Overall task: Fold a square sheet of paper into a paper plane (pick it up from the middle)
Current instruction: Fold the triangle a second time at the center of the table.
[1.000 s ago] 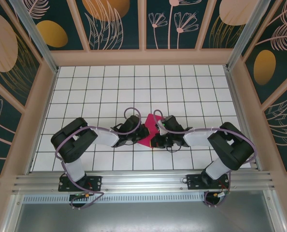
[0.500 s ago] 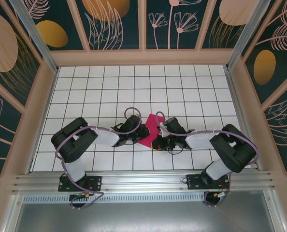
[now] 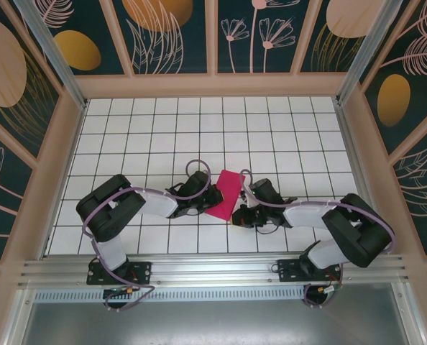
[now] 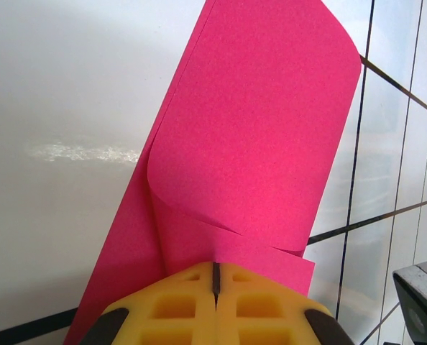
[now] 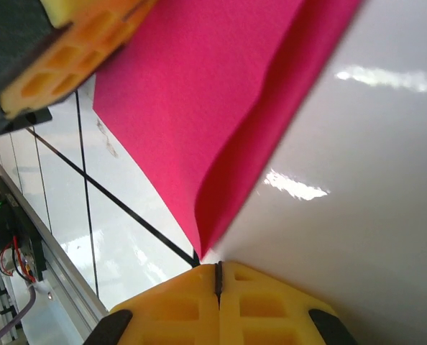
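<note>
The square sheet of paper (image 3: pixel 226 188) is magenta-pink and lies folded over into a narrow rectangle at the middle of the tiled table. In the left wrist view the paper (image 4: pixel 256 129) has a rounded, uncreased fold at its far end and a loose flap on top. My left gripper (image 3: pixel 210 199) is shut on the sheet's near-left edge, its tips (image 4: pixel 215 277) closed over the paper. My right gripper (image 3: pixel 236 213) is shut just off the sheet's near corner. In the right wrist view that corner of the paper (image 5: pixel 199 93) hangs slightly raised in front of the closed tips (image 5: pixel 218 277).
White tiled table (image 3: pixel 156 136) with black grid lines, walled by patterned panels. An aluminium rail (image 3: pixel 213 269) runs along the near edge. The left gripper's yellow fingers (image 5: pixel 70 57) sit at the upper left of the right wrist view.
My right gripper has drawn back to the right and toward the near edge, off the paper. More of the folded sheet is uncovered. The left arm has stayed put.
</note>
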You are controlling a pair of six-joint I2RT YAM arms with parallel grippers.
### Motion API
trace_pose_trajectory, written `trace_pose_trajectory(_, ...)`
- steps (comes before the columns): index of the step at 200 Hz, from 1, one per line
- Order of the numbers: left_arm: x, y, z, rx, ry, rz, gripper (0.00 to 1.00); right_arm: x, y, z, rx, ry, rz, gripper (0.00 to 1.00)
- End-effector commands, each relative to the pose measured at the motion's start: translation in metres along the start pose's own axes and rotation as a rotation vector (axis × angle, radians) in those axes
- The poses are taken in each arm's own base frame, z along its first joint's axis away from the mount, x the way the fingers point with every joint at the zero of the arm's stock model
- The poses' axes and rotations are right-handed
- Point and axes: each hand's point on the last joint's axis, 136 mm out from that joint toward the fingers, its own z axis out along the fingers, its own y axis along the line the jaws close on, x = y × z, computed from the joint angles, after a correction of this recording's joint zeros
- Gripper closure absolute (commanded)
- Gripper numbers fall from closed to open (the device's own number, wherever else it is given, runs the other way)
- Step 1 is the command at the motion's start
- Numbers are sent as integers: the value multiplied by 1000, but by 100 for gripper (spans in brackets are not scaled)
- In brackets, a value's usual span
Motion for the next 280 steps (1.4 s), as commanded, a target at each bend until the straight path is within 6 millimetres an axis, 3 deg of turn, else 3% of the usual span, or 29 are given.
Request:
trace_pose_trajectory(1, 5, 20, 6, -66, 18, 12, 100, 7, -2, -8, 30, 33, 42, 95)
trace_pose_trajectory(23, 5, 18, 7, -59, 19, 12, 100, -17, 28, -17, -37, -32, 2, 95)
trace_pose_trajectory(44, 5, 18, 7, -56, 20, 12, 100, -30, 40, -14, -71, -53, -1, 94)
trace_pose_trajectory(82, 5, 18, 7, -56, 22, 12, 100, -49, 27, 5, -7, -78, 36, 95)
trace_pose_trajectory(107, 5, 17, 7, -55, 23, 14, 100, -40, 3, 18, 71, -25, 68, 96)
trace_pose_trajectory(141, 4, 15, 5, -47, 16, 24, 99, -15, -29, 18, 154, 23, 114, 96)
trace_pose_trajectory(169, 0, 3, 2, -8, 1, 35, 92, -7, -33, 18, 152, 39, 113, 96)
trace_pose_trajectory(216, -11, -37, -14, 110, -25, 55, 86, -12, -31, 17, 153, 26, 106, 96)
trace_pose_trajectory(251, -3, -34, -10, 94, 24, 42, 97, -14, -30, 19, 146, 23, 105, 96)
trace_pose_trajectory(280, 5, -26, 1, 61, 74, 35, 100, -15, -29, 19, 146, 17, 103, 96)
